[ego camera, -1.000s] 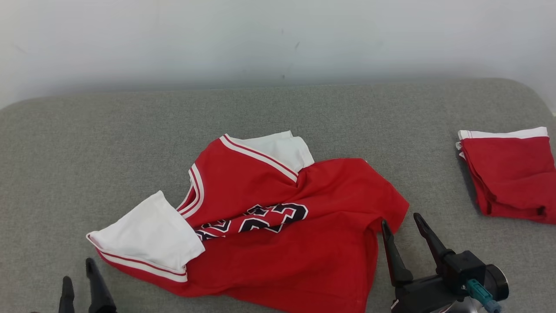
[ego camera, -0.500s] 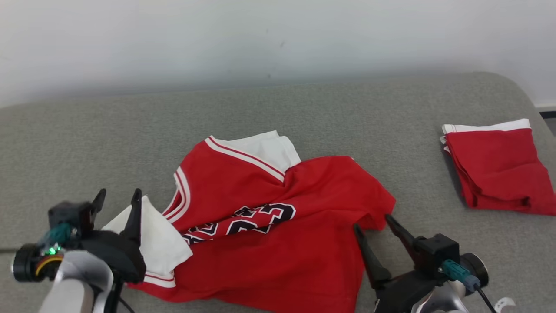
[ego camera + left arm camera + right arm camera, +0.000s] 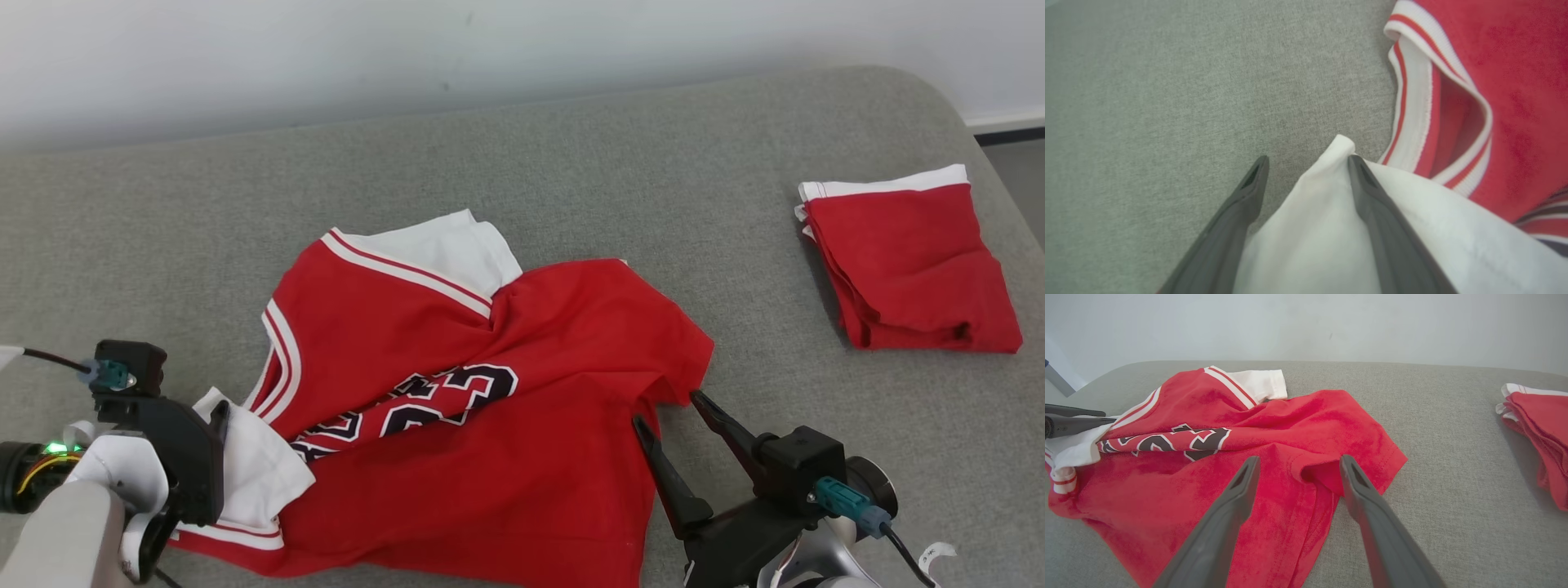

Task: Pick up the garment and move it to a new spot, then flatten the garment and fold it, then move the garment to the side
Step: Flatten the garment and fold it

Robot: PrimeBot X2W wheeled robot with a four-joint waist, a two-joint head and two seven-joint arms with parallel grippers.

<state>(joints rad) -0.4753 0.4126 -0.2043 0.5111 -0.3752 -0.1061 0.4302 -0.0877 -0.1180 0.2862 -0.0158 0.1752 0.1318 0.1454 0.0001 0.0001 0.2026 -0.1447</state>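
One red shirt mid-frame, left gripper jaws wide around its white sleeve, right gripper jaws wide at its right edge.

From the head we look forward and down across the grey cushion to the pale wall, with the jersey at a distance. Our left wrist camera sits close above the jersey's white sleeve, facing down at a slant. Our right wrist camera looks low along the cushion toward the wall, sharing the jersey and the folded red cloth with the head view.
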